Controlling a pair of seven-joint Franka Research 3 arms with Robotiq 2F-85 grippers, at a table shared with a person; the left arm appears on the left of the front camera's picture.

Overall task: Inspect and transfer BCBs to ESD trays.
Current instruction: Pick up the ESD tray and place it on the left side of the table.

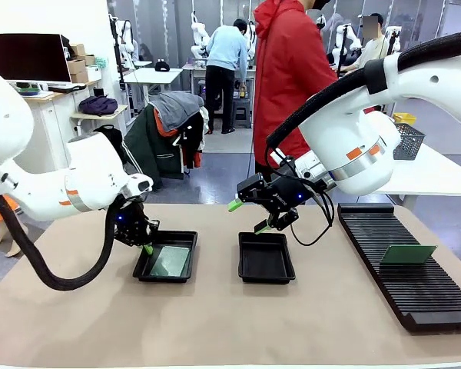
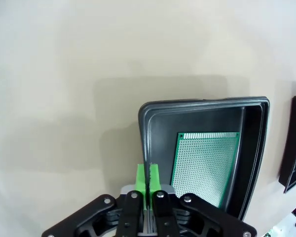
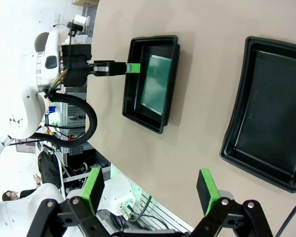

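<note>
Table (image 1: 215, 323), BCB (image 2: 204, 168) in tray (image 2: 202, 103), left pincer (image 2: 148, 175) on rim

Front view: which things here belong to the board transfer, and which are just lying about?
Job: left ESD tray, its rim pinched by the left gripper, with a BCB inside; empty right ESD tray by the open right gripper; second BCB standing in the slotted rack.
Lying about: mesh basket, clothes on a chair, monitor, cardboard boxes.
</note>
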